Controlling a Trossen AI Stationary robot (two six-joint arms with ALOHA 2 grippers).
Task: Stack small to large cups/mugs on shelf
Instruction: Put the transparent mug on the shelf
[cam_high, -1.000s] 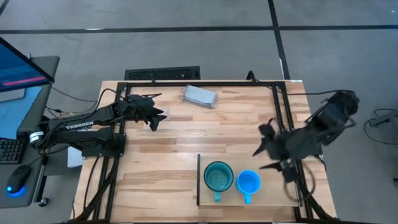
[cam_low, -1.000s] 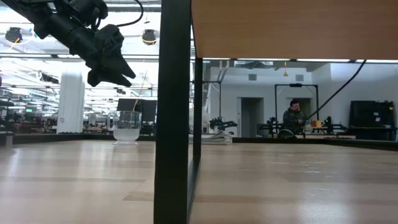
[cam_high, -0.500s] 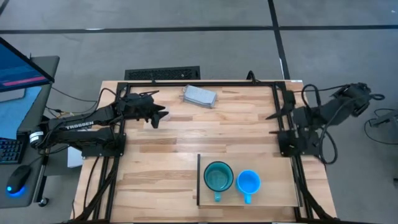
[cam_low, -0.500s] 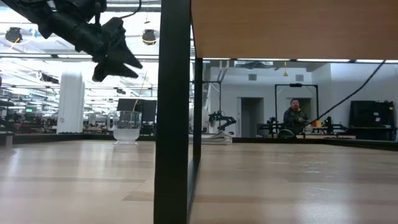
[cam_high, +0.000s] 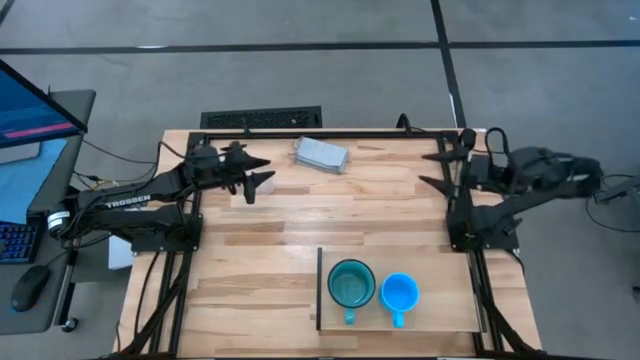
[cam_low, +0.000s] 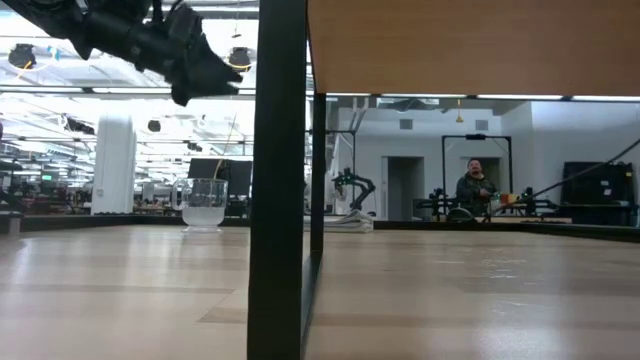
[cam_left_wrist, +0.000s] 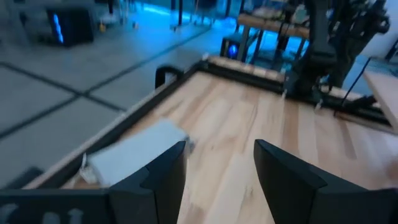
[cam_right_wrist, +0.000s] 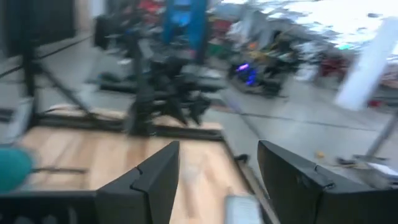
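Table (cam_high: 280, 240): slatted wood, both arms up near its far edge. Shelf (cam_high: 440, 315) lies at the near edge, right of centre, dark upright strip on its left side.

Teal mug (cam_high: 351, 284) and blue mug (cam_high: 399, 293) stand side by side on the shelf, close together, handles toward the near edge. Not nested.

Clear cup (cam_low: 204, 203) stands near the far-left corner; in the high view it sits under the left gripper (cam_high: 252, 176), barely visible. A folded grey cloth (cam_high: 320, 154) lies beside it.

Left gripper: part open, empty, raised above the cup. Right gripper (cam_high: 438, 168): near the far-right corner, part open, empty.

Risk, as judged: the cup is hard to see and light; an off-centre descent could tip it or push it toward the cloth. Nesting mugs may snag on handles.
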